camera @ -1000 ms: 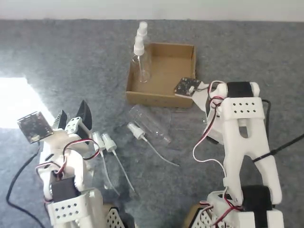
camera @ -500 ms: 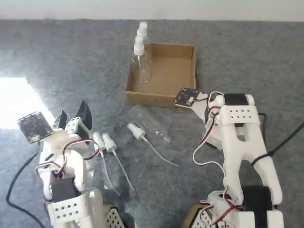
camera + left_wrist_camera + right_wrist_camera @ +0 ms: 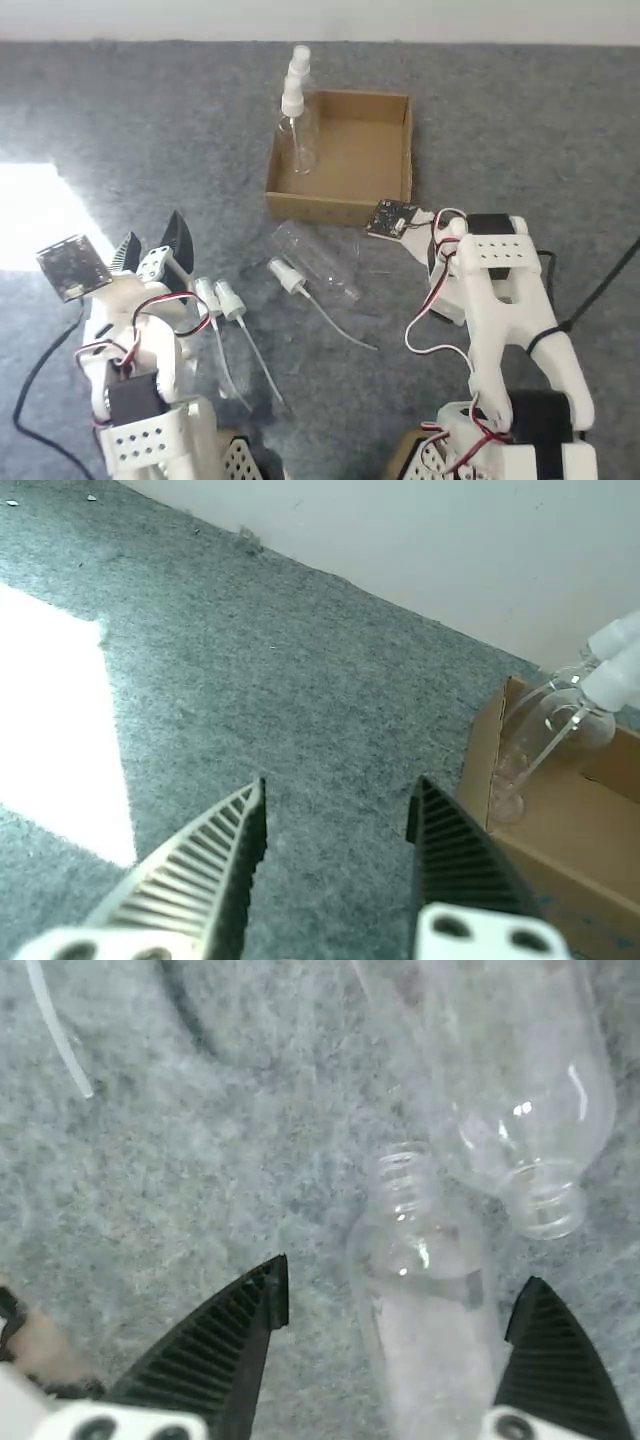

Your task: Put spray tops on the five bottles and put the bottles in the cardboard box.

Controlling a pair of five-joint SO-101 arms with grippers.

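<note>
Grey felt-like carpet [image 3: 150,120] is covering the whole work surface, w/ a plain white wall [image 3: 450,18] running along its far edge. A bright patch of light [image 3: 30,215] is falling on the carpet at the high view's left edge.

Left gripper [image 3: 338,798]: near left, angled toward the far side, jaws apart. Right gripper [image 3: 400,1290]: right of centre, pointing down, jaws spread wide.

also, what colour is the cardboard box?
Plain brown, no pattern. The cardboard box shows best in the high view.
</note>
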